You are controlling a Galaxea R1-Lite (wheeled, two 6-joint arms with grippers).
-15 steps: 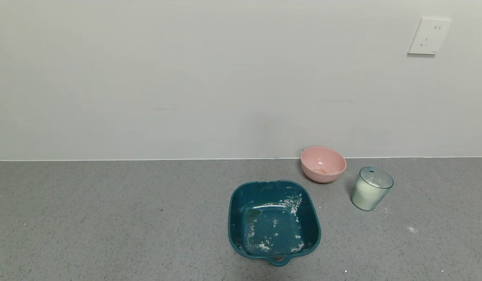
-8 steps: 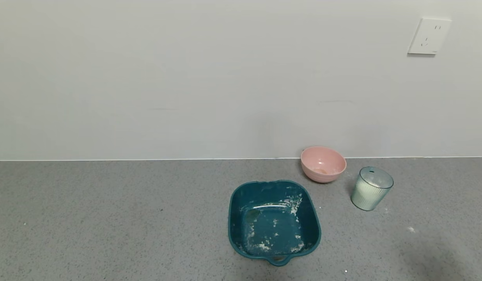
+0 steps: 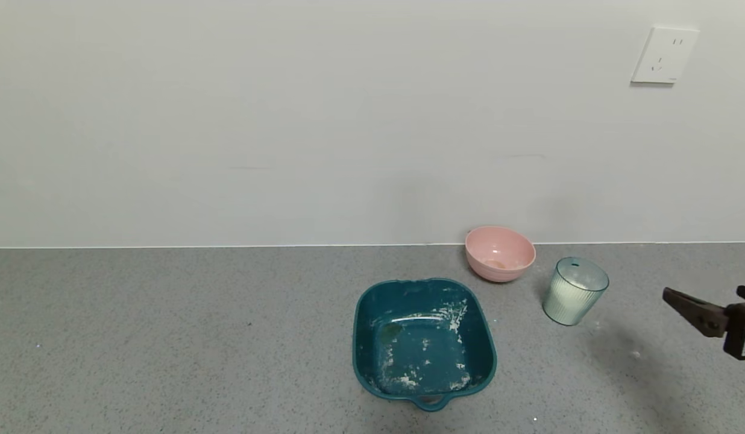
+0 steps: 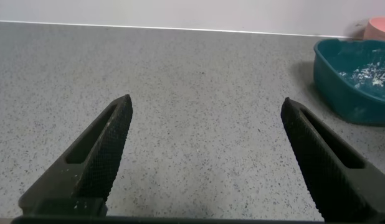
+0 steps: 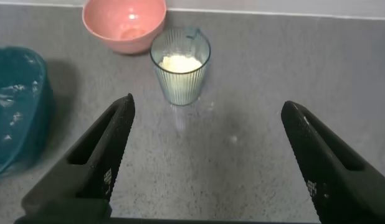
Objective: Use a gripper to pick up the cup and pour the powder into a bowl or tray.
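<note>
A grey speckled countertop (image 3: 167, 337) meets a plain pale wall (image 3: 288, 120) carrying a white socket (image 3: 664, 55) at the far right. On it the ribbed cup (image 3: 574, 291), holding white powder (image 5: 179, 63), stands upright just right of the pink bowl (image 3: 499, 253), with a powder-smeared teal tray (image 3: 424, 340) nearer the robot. The right gripper (image 5: 205, 158) hovers wide open and empty, right of the cup and apart from it, while the left gripper (image 4: 205, 155), also spread wide and empty, hovers well above bare counter left of the tray.

Cup (image 3: 575, 291) right of bowl (image 3: 499, 253), tray (image 3: 424, 342) in front-left, right gripper (image 3: 707, 304) farther right.
</note>
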